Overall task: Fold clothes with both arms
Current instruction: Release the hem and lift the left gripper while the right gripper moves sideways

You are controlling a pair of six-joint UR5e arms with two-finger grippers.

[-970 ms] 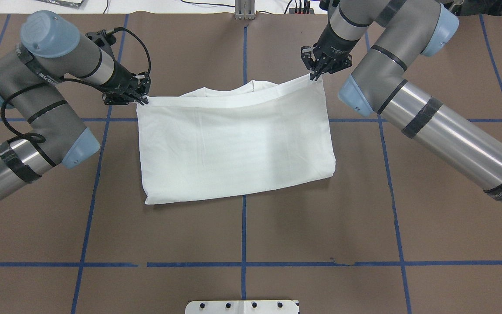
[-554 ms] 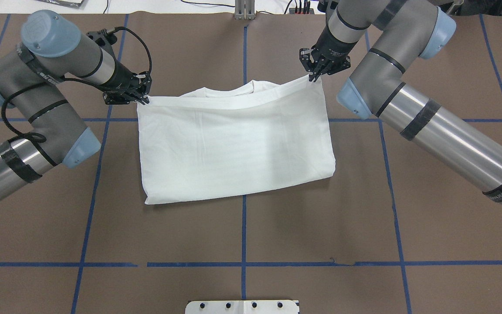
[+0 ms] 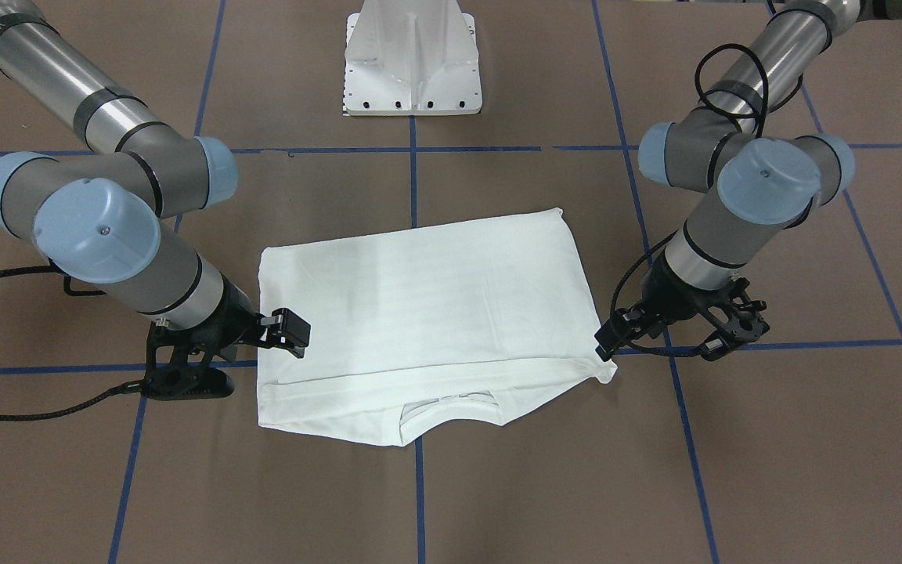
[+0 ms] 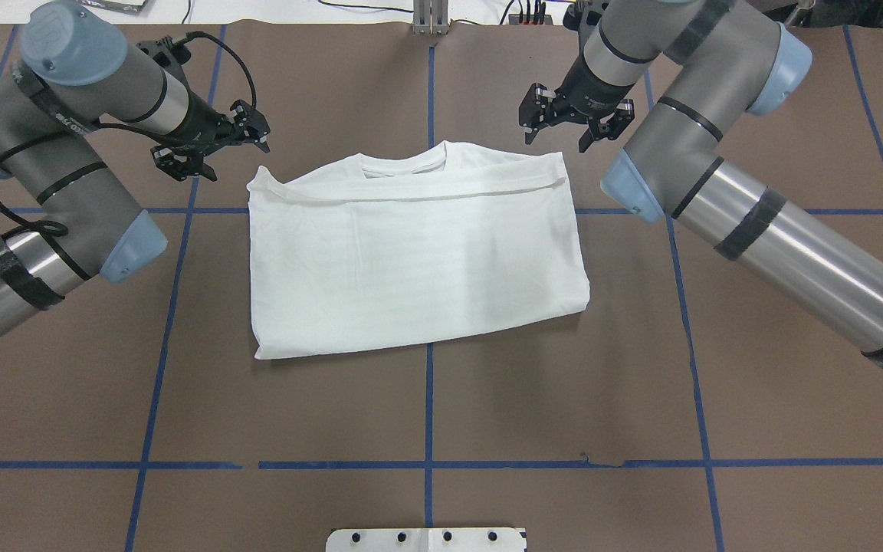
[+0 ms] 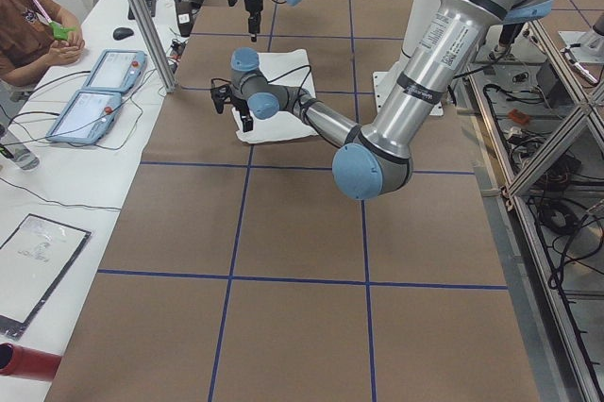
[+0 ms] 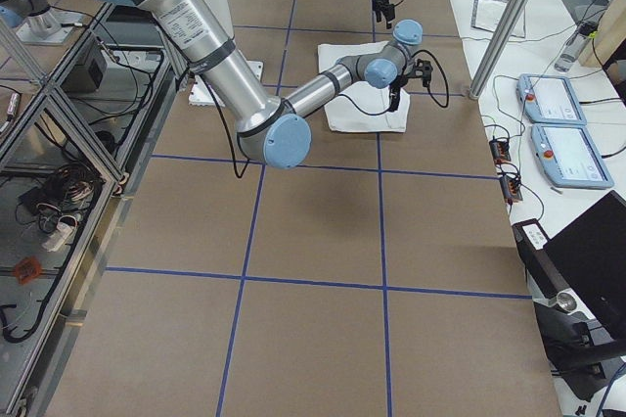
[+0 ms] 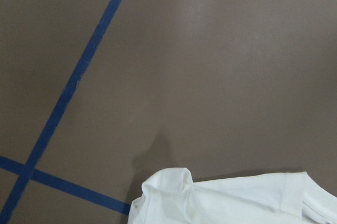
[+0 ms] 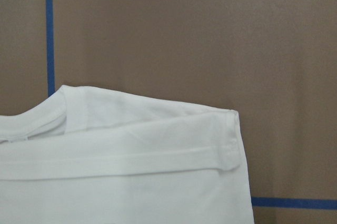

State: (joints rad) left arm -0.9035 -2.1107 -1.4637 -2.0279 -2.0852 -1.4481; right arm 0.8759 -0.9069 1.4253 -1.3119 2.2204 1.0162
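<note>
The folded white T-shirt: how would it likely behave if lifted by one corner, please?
The T-shirt is probably floppy: one corner lies crumpled. Likely light, being thin cloth. Lifted so, its loose layers would probably unfold.

I have the T-shirt (image 4: 411, 253) lying folded flat on the table (image 4: 487, 399), about mid-table; its collar (image 4: 403, 161) sits at the edge farthest from the pedestal base (image 4: 426, 539), which stands well behind the shirt on my side; the left gripper (image 4: 215, 149) hangs just beyond the shirt's far left corner, apart from it; the right gripper (image 4: 560, 136) hangs just beyond the far right corner, also apart.
</note>
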